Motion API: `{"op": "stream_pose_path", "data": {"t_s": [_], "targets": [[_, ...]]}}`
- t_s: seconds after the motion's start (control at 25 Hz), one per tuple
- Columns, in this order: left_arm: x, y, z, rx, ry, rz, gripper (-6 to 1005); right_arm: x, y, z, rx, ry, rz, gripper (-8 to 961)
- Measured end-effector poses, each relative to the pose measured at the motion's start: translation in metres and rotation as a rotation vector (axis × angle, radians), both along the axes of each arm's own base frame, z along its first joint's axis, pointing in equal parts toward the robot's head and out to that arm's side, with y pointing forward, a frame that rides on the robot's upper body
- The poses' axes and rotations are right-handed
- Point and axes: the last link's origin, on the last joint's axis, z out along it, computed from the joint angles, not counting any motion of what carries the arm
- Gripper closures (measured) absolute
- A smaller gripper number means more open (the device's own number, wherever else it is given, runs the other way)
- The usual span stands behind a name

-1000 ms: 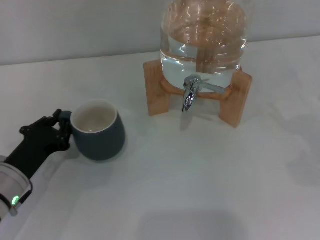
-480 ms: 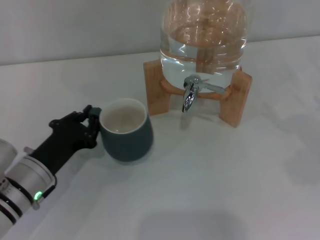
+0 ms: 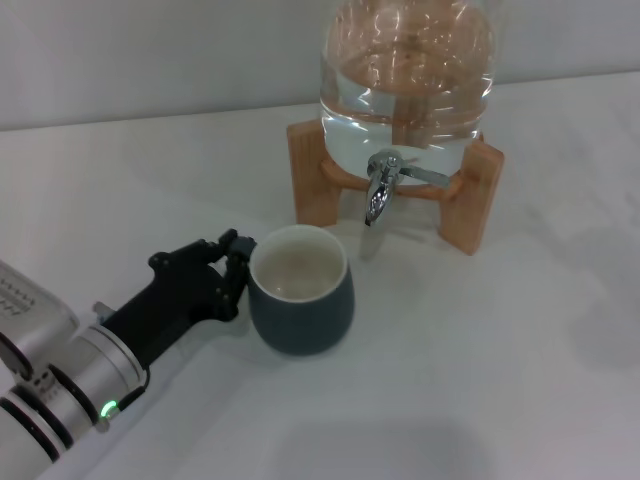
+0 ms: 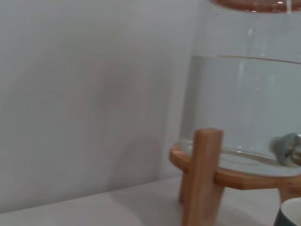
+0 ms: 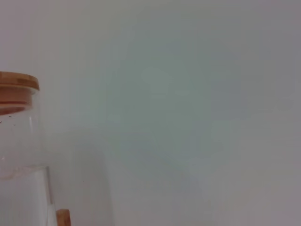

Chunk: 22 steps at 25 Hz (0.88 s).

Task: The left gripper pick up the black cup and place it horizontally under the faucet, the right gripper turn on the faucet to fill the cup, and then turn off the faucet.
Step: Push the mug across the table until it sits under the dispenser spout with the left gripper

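Observation:
The black cup (image 3: pixel 300 290) stands upright with its cream inside showing, a little in front and to the left of the faucet (image 3: pixel 379 192). My left gripper (image 3: pixel 237 268) is shut on the cup's handle side, its black claw reaching in from the lower left. The chrome faucet sticks out of the clear water jar (image 3: pixel 408 75) on its wooden stand (image 3: pixel 312 185). In the left wrist view the jar (image 4: pixel 244 103), a stand leg (image 4: pixel 202 179), a bit of the faucet (image 4: pixel 288 149) and the cup's rim (image 4: pixel 290 213) show. The right gripper is out of view.
The white table (image 3: pixel 480 370) spreads out around the stand, with a grey wall (image 3: pixel 150 50) behind it. The right wrist view shows only that wall and part of the jar with its wooden lid (image 5: pixel 16 89) and stand at one edge.
My left gripper has carried the cup to the right and nearer to the faucet over the last second. The jar and faucet have not moved.

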Motion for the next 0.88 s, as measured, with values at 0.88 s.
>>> {"op": "stream_pose_path", "data": {"t_s": [0.88], "targets": [[0.009,0.013,-0.005,0.004,0.057,-0.011,821,0.0,0.0,0.0,0.0,0.0,-0.002,99]]}}
